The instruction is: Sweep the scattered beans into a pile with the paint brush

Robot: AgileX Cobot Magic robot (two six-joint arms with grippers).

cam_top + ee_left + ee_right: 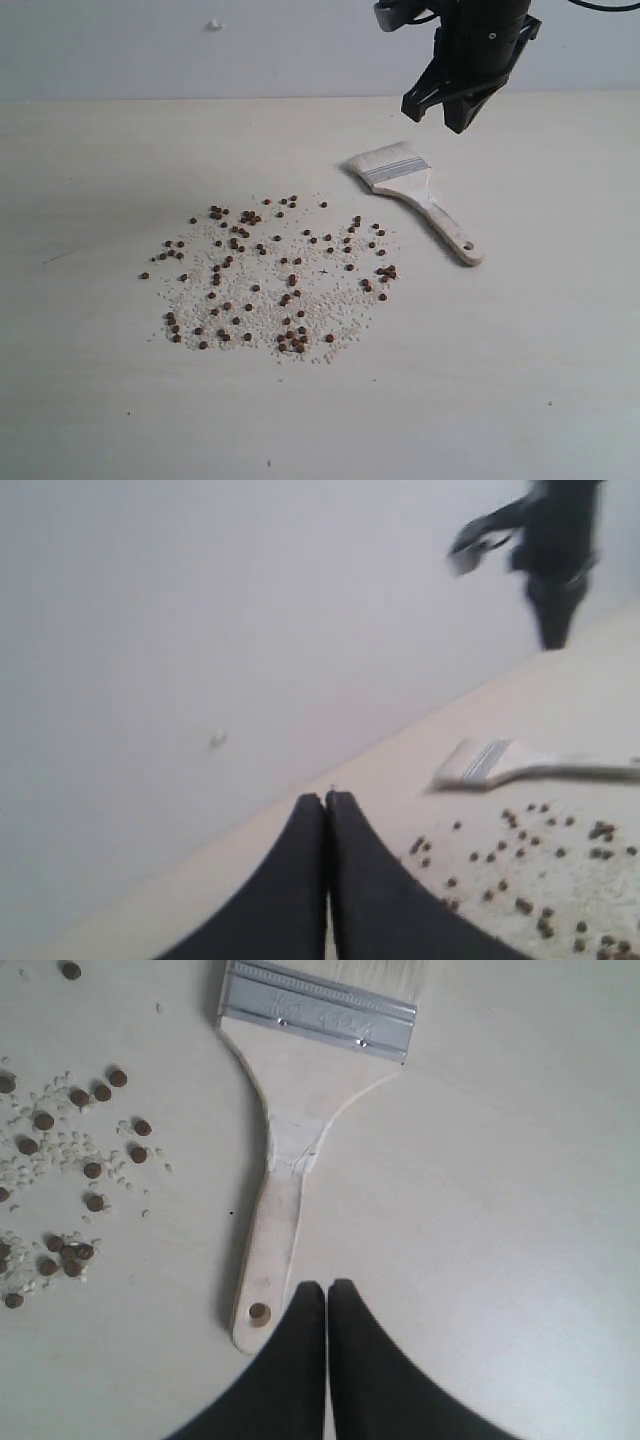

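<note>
My right claw (443,112) hangs above the table (560,380), jaws pinched together, holding nothing. The paint brush (412,188) lies flat under me, close to the beans (275,270) but not touching them. The beans are spread wide, ungathered. Risk: if I go down closed I just jab the handle. It's thin and flat, so a sloppy pinch could skid it into the beans and scatter them.

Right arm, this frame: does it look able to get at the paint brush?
Probably yes. The right hand hangs above the paint brush, whose handle lies bare on the table, beans off to one side. Its jaws look shut, so they would need to open first.
</note>
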